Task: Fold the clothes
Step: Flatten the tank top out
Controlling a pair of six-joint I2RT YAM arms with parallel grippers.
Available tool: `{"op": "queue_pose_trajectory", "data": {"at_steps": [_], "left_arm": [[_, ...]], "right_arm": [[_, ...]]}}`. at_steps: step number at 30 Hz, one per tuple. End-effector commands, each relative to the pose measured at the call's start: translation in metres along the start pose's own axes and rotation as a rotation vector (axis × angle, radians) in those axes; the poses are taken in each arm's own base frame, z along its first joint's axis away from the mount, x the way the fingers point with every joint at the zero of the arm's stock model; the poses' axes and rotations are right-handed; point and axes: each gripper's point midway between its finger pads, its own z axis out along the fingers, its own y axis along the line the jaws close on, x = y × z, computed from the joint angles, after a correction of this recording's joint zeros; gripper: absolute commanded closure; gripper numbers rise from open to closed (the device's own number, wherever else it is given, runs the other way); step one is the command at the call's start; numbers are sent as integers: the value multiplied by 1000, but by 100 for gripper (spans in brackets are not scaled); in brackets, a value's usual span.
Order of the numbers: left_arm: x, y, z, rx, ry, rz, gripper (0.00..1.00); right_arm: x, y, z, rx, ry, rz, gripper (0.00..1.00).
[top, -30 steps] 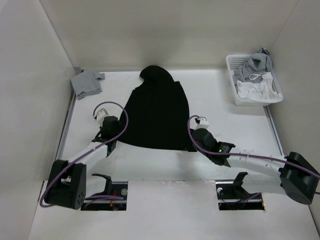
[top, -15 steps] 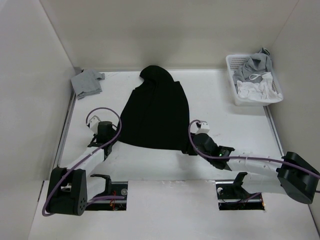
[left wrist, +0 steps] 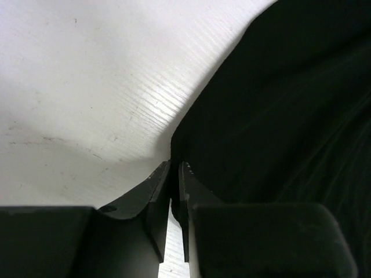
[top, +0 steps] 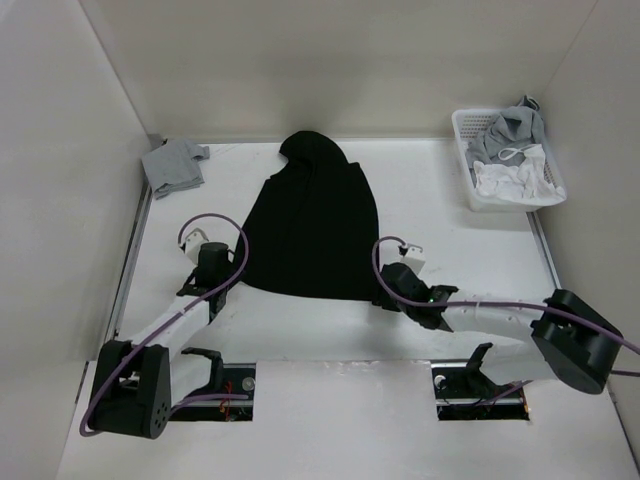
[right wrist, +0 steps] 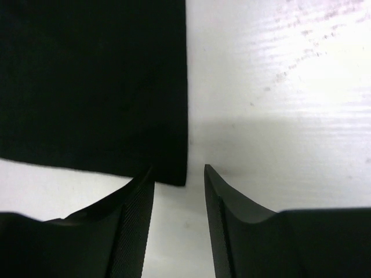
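**Both pincers at the near hem of the clothes**

Your clothes [top: 315, 230] lie spread flat in the middle of the table [top: 450, 250]. They are black, with the narrow neck end pointing to the far wall and the wide hem facing the arms.

Your left pincer [left wrist: 174, 168] sits low at the near left edge of the clothes. Its fingers are pressed almost together, with only a thin slit between them. The tips meet the cloth's edge, the right finger over black fabric and the left over bare table. You cannot tell from the wrist view whether any cloth is caught between them.

Your right pincer [right wrist: 177, 174] is at the near right corner, and its fingers are spread. The corner of the hem reaches just between the tips, and neither finger visibly touches it.

A grey cloth [top: 175, 165] lies at the far left corner. A white basket [top: 470, 190] of white and grey laundry stands at the far right, well apart from the clothes.
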Motion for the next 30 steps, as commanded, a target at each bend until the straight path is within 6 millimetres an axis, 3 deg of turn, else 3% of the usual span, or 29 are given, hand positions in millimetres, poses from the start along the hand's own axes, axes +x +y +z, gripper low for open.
{"op": "queue_pose_trajectory", "data": {"at_steps": [1, 3, 8, 10, 13, 16, 18, 26, 30], "left_arm": [[-20, -25, -9, 85, -52, 20, 93], [-26, -33, -16, 111, -71, 31, 94], [-54, -67, -51, 167, -129, 103, 96], [-66, -79, -70, 167, -166, 144, 96], [-71, -84, -88, 103, -182, 279, 92], [-53, -75, -93, 27, -170, 400, 72], [-40, -63, -89, -10, -155, 411, 59], [1, -43, -60, 43, -21, 258, 60], [29, -49, -48, 125, 88, 207, 63]], "right_arm": [[2, -5, 6, 79, 25, -26, 58], [4, -3, 11, 94, 36, -40, 64], [-3, 6, 14, 78, 28, -44, 100], [-22, 1, 2, 76, -36, -20, 100], [-50, -5, -33, 50, -131, 25, 100], [-60, -19, -57, 36, -168, 58, 100], [-58, -32, -59, 49, -157, 74, 100], [-49, -34, -47, 45, -113, 76, 99], [-47, -32, -46, 36, -111, 76, 99]]}}
